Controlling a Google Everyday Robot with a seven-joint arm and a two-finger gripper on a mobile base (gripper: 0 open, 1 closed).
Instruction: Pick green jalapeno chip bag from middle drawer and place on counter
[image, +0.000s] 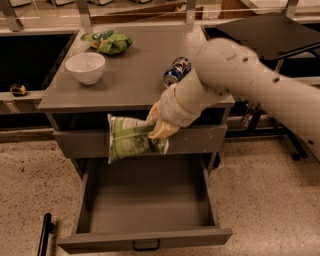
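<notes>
The pincer (157, 131), just below the tabletop's (131, 80) front edge near its middle, grips the green jalapeno chip bag (131, 141), its tips buried in foil. The arm (250, 75) covers the front-right corner and part of the can (178, 69), then runs off the right edge.
</notes>
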